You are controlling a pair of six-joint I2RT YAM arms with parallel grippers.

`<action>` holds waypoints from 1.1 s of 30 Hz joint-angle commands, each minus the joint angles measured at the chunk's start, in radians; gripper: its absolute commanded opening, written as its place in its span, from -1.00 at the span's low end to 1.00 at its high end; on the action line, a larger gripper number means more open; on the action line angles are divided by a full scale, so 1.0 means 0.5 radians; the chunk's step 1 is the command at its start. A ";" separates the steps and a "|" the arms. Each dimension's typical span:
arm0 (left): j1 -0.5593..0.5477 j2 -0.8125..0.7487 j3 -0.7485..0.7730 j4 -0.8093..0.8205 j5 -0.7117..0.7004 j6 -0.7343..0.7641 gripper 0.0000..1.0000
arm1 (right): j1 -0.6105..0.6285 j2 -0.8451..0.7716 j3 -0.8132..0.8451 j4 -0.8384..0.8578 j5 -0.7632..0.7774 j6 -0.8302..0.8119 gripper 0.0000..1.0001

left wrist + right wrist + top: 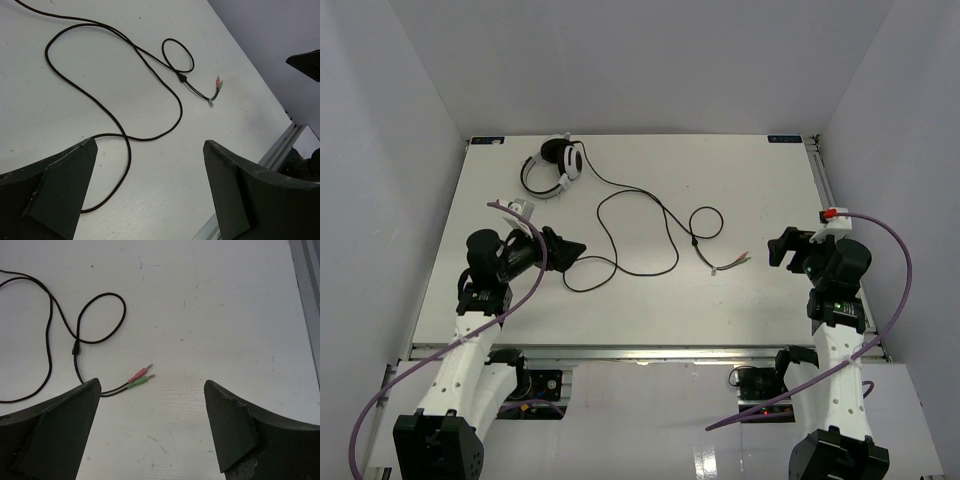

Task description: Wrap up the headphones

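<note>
The headphones (556, 166), white with black earcups, lie at the back left of the white table (740, 190). Their thin black cord (665, 232) snakes in loops across the middle and ends in pink and green plugs (737, 262). My left gripper (572, 248) hangs open near the cord's left loop; in the left wrist view the cord (181, 107) runs just ahead of its open gripper (150, 145), with the plugs (218, 83) further off. My right gripper (780, 248) is open just right of the plugs (140, 376), nothing between the right gripper (152, 384) fingers.
Grey walls close in the table on three sides. A metal rail (823, 190) runs along the right edge, seen also as the rail (306, 295) in the right wrist view. Thick purple cables (898, 250) arc off both arms. The table's near edge (280, 145) lies well short of the left gripper.
</note>
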 commanded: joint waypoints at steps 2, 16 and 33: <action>-0.007 -0.028 0.053 -0.019 -0.075 0.026 0.96 | -0.010 0.056 0.008 0.099 -0.609 -0.604 0.80; 0.287 0.468 0.207 -0.182 -0.506 -0.493 0.96 | -0.001 0.576 0.104 -0.240 -1.244 -1.343 0.89; 0.508 2.431 2.045 -1.252 -1.148 -1.231 0.63 | 0.012 0.443 0.141 -0.301 -1.367 -1.392 0.99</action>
